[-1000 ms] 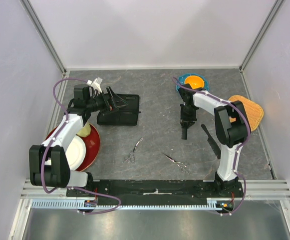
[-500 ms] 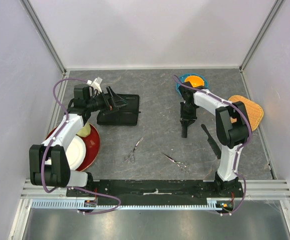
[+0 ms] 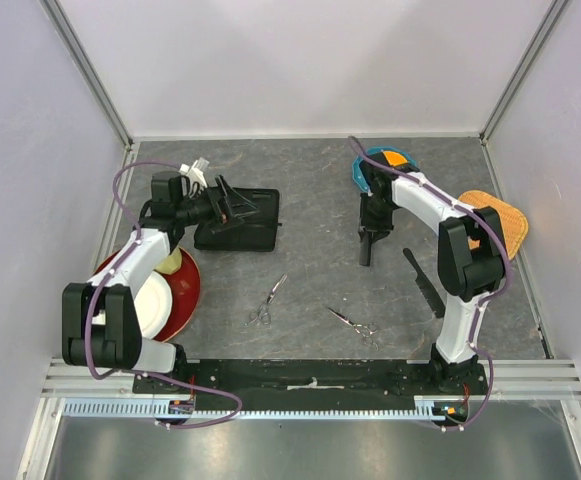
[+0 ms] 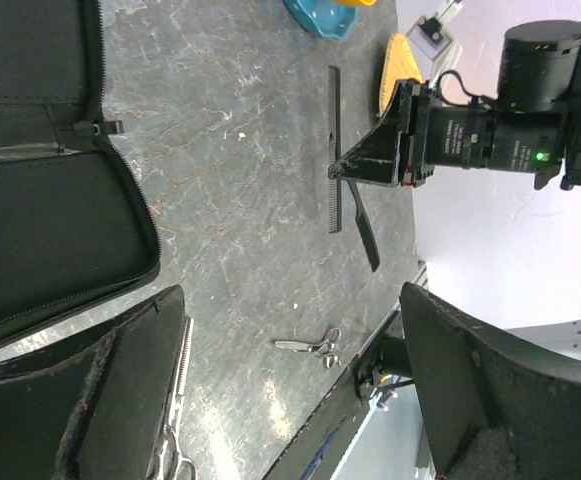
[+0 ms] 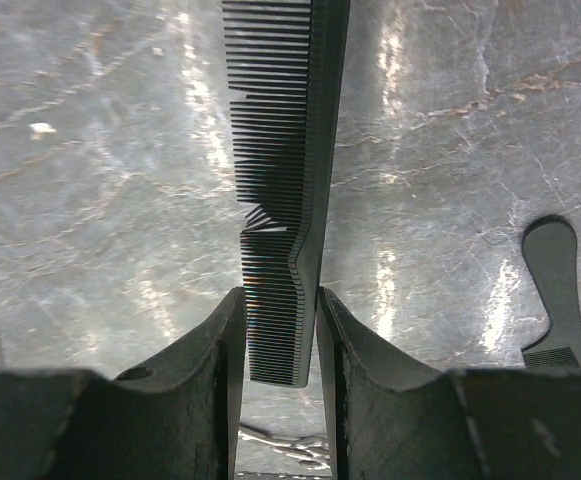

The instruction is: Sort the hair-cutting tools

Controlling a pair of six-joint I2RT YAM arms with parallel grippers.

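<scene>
Right wrist view: a long, flat black plastic comb (image 5: 288, 120) is clamped near its middle in the right pincer (image 5: 278, 300), with its length slanting down toward the grey stone-look tabletop (image 5: 90, 150).

That pincer is closed on the comb right of the middle, nearer the far edge. I cannot tell whether the free tip touches the surface. Gripping it near the middle probably leaves the rest free to slide into a slot. A second black comb (image 3: 422, 283) lies flat toward the right edge. Two slim silver metal scissors (image 3: 266, 301) (image 3: 353, 322) lie apart from each other by the middle of the near edge. The black rectangular zip case (image 3: 250, 222) lies unfolded left of centre. The left pincer (image 3: 227, 202) hangs over the case with its jaws spread wide and nothing between them, likely placed to steady the case.
</scene>
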